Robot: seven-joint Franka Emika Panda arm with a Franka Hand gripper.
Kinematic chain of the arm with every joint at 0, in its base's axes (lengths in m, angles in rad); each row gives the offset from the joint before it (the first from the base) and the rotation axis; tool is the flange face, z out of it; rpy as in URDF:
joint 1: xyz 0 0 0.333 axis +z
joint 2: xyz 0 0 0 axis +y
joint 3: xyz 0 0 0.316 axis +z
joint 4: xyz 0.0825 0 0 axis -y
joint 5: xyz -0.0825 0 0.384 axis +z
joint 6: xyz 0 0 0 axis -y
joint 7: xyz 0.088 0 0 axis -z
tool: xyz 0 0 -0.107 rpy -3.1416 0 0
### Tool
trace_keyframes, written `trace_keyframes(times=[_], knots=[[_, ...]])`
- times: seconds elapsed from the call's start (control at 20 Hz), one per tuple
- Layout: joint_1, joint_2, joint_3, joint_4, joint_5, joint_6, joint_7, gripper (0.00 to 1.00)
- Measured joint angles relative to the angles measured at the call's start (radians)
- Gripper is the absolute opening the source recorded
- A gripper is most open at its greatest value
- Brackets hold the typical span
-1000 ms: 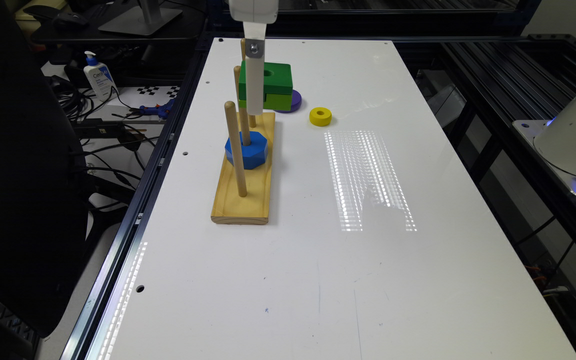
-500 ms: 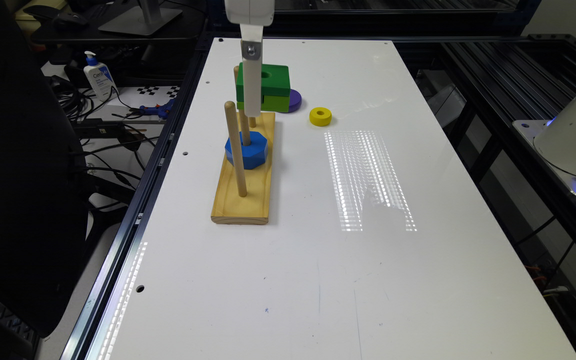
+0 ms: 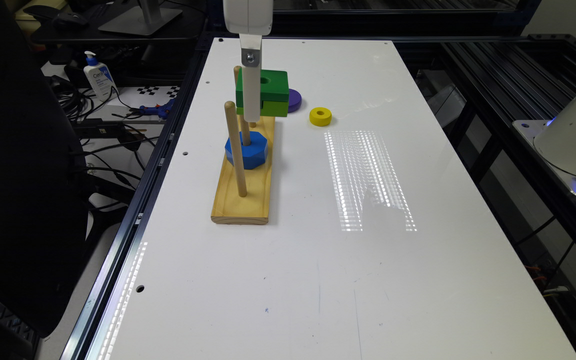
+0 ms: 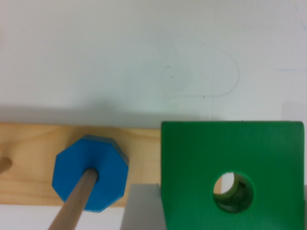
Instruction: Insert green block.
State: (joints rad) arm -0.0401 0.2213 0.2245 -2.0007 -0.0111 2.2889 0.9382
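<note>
Green block [image 3: 263,93]: chunky square piece, dark top over a lime layer, round centre hole, carried clear of the table above the far end of the wooden base [image 3: 244,172]. Gripper [image 3: 251,95]: closed on the block, a pale finger [image 4: 141,207] lying flat against one side face in the wrist view. Step in hand, by judgement: threading the block onto the far peg [image 3: 238,75], whose top is hidden behind the gripper in the exterior view. Through the hole the wrist view shows pale wood, though whether peg tip or base cannot be told; the hole should be centred squarely over the peg and the block kept level before it goes down, since a tilted square piece could bind on the dowel. Descent wants to be straight and slow, with release only once the block sits low on the peg. Blue block [image 3: 246,151]: octagonal, seated on the middle peg of the base, beside the green block's target. Near peg [image 3: 235,148]: bare, at the base's closer end. Purple disc [image 3: 294,100]: on the table beyond the base, partly behind the green block. Yellow ring [image 3: 320,116]: on the table, near the disc and apart from the base. Table [image 3: 368,260]: glossy white, striped light reflection on it. Surroundings: dark metal framing, cables and a pump bottle [image 3: 99,76] off the table edge.
</note>
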Motion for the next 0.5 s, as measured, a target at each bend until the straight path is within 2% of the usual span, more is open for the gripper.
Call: trace_keyframes(times=[0.5], knots=[[0.001, -0.002, 0.000, 0.000, -0.0001, -0.003, 0.000, 0.00]])
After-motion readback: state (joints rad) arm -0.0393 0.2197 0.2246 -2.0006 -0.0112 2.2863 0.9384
